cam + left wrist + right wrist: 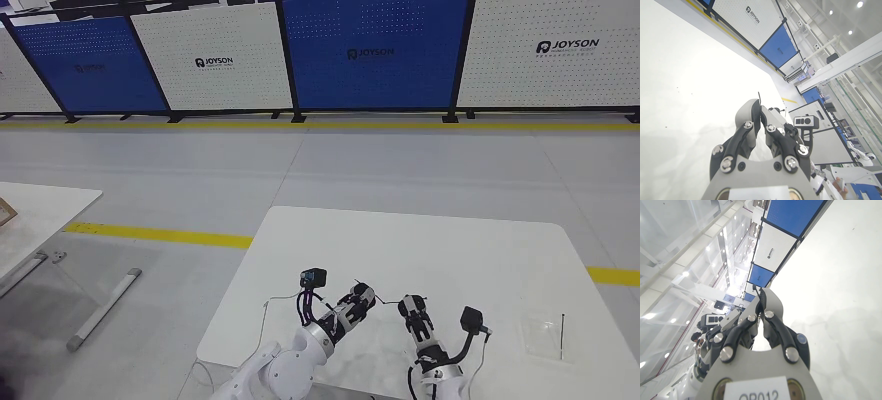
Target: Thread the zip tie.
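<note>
- The left gripper (760, 108) is hovering low over the near part of the white table (450, 240), with its arm angling in toward the middle.
- Its fingers are pressing fully together, pinching a thin black strip (759, 97) whose tapering end is poking out past the tips.
- The right gripper (761, 295) is hovering just beside it at about the same height, and the two sets of fingertips are pointing roughly the same way, away from the robot.
- Its fingers are likewise closing tight, clamping the zip tie (755, 290), and the tie's small blocky head is sticking out beyond the tips.
- Whether the black strip and the zip tie are two ends of one piece is not coming through clearly.
- In the top view the two grippers are sitting near each other, with a small gap showing between them.
- A clear tray (540, 338) is lying on the table well off to the right arm's side, and a thin dark stick (562, 328) is lying at its outer edge.
- Grey floor with a yellow line (160, 234) is running past the table's far side.
- Blue and white perforated panels (375, 50) are standing in a row along the back of the room.
- Another white table (40, 205) is showing at the left edge.
</note>
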